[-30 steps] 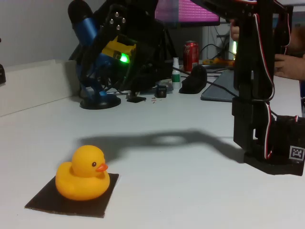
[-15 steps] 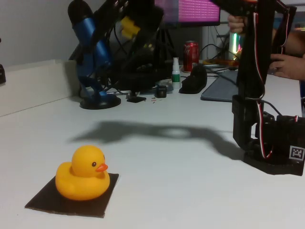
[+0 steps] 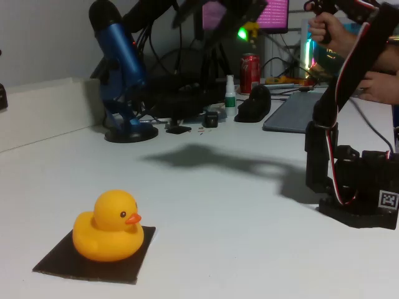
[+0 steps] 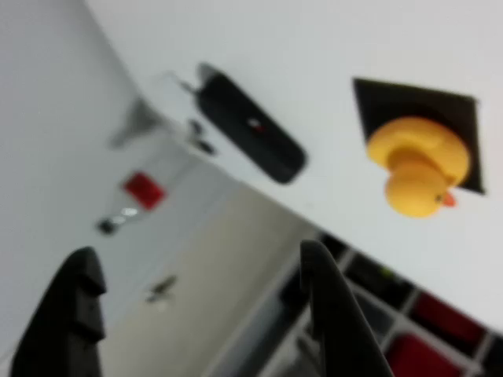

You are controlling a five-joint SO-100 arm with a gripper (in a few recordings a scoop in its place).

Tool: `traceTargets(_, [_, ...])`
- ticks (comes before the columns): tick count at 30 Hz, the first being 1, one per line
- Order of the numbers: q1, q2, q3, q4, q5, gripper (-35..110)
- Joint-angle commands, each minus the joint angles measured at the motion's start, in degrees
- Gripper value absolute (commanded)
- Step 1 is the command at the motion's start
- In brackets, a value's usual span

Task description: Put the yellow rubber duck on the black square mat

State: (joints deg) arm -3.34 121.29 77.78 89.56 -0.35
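The gripper [image 4: 196,314] hangs half open and empty, high above the table [image 3: 237,237]. The duck [image 3: 107,227] sits upright on the mat [image 3: 59,261] near the table's front left corner. Placement looks done; what's left is probably only parking the arm.

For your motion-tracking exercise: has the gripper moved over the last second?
Yes. In the fixed view the gripper has swung up and to the right, from beside the blue microphone to above the red can, away from the yellow rubber duck.

Dim room; wrist view blurred
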Motion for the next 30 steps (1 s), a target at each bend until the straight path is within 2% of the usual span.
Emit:
traceTargets(1, [1.1, 7.7, 6.9, -4.1, 1.2, 28])
traceTargets(11, [1.1, 34.5, 47.9, -28.3, 0.8, 28])
traceTargets(18, [1.0, 45.4, 74.3, -40.1, 0.7, 28])
traceTargets(23, [1.1, 46.5, 80.9, -44.6, 0.5, 28])
traceTargets(30, [1.0, 45.8, 81.9, -44.2, 0.5, 26])
